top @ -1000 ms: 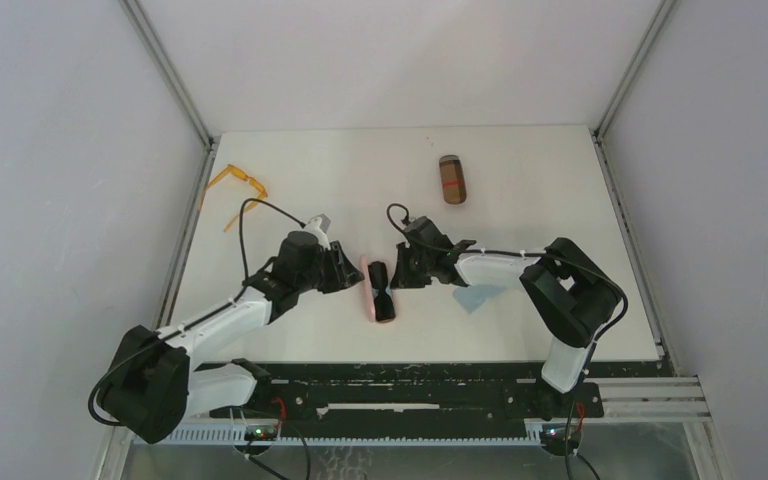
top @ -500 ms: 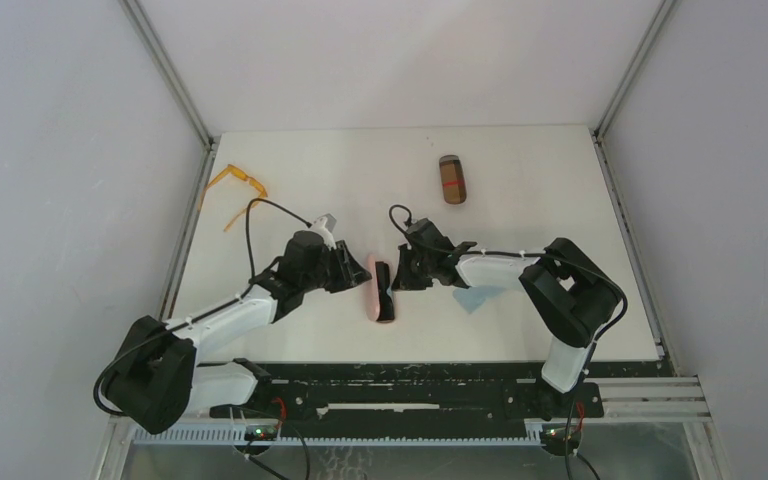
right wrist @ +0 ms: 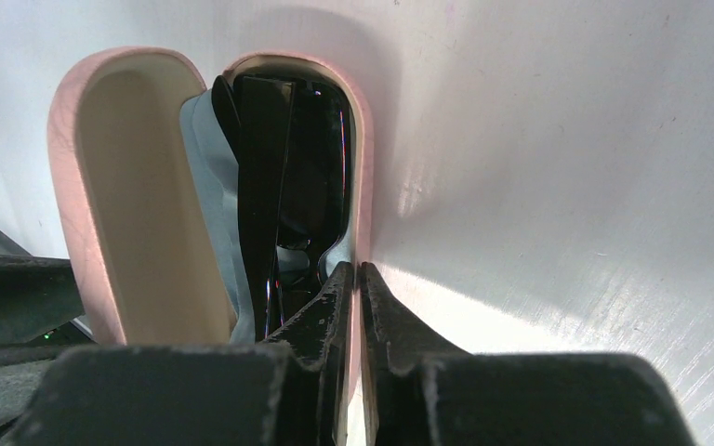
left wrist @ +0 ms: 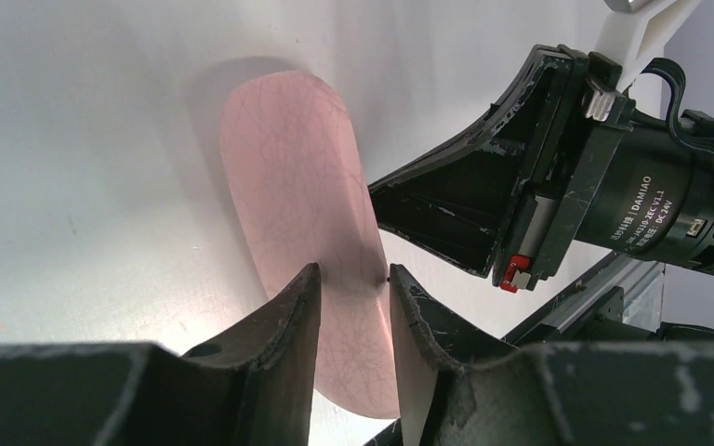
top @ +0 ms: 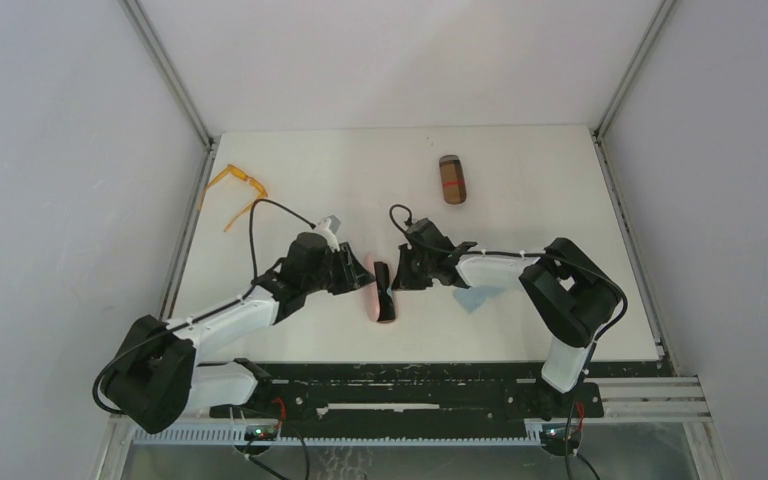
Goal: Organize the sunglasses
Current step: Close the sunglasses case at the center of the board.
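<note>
Sunglasses (right wrist: 290, 158) in case (right wrist: 70, 195) by R end effector (right wrist: 358, 275)

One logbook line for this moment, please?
black sunglasses: in open pink case | right hand: pinching case rim | left hand: open, against lid | orange sunglasses: untouched

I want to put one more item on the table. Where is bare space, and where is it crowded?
Free: the far strip between the orange sunglasses and the brown case; the far right corner beyond that case. Crowded: the middle, left gripper and right gripper at the pink case.
</note>
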`<state>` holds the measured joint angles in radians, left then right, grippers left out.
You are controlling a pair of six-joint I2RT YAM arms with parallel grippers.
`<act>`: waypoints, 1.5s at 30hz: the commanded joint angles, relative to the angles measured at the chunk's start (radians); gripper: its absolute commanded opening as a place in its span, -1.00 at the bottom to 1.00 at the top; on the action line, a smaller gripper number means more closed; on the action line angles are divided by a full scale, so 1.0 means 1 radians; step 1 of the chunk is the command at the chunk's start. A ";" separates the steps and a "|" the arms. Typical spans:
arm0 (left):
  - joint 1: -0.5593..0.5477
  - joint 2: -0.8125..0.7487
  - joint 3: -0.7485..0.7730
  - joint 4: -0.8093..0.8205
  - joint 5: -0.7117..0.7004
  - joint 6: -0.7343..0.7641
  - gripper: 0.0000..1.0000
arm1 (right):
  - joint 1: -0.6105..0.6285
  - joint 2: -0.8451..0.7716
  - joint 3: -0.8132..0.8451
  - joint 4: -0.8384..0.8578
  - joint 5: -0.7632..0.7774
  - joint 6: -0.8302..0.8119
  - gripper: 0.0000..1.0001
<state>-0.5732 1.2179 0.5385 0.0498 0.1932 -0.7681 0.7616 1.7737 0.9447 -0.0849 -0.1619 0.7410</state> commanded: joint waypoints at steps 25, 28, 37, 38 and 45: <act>-0.016 0.025 0.057 -0.009 -0.014 0.007 -0.35 | -0.038 -0.116 -0.096 0.072 0.008 -0.007 -0.85; -0.016 0.033 0.060 -0.020 -0.023 0.013 -0.36 | -0.039 -0.085 -0.094 0.094 -0.021 -0.001 -0.88; -0.019 0.050 0.069 -0.033 -0.030 0.022 -0.38 | -0.038 -0.024 -0.066 0.138 -0.099 0.001 -0.90; -0.022 0.051 0.070 -0.036 -0.034 0.024 -0.38 | -0.038 -0.022 -0.064 0.138 -0.100 0.001 -0.90; -0.051 0.083 0.090 -0.069 -0.059 0.047 -0.41 | -0.039 -0.013 -0.057 0.139 -0.101 0.001 -0.90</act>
<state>-0.5961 1.2678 0.5850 0.0322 0.1589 -0.7563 0.7246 1.7546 0.8536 0.0013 -0.2462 0.7403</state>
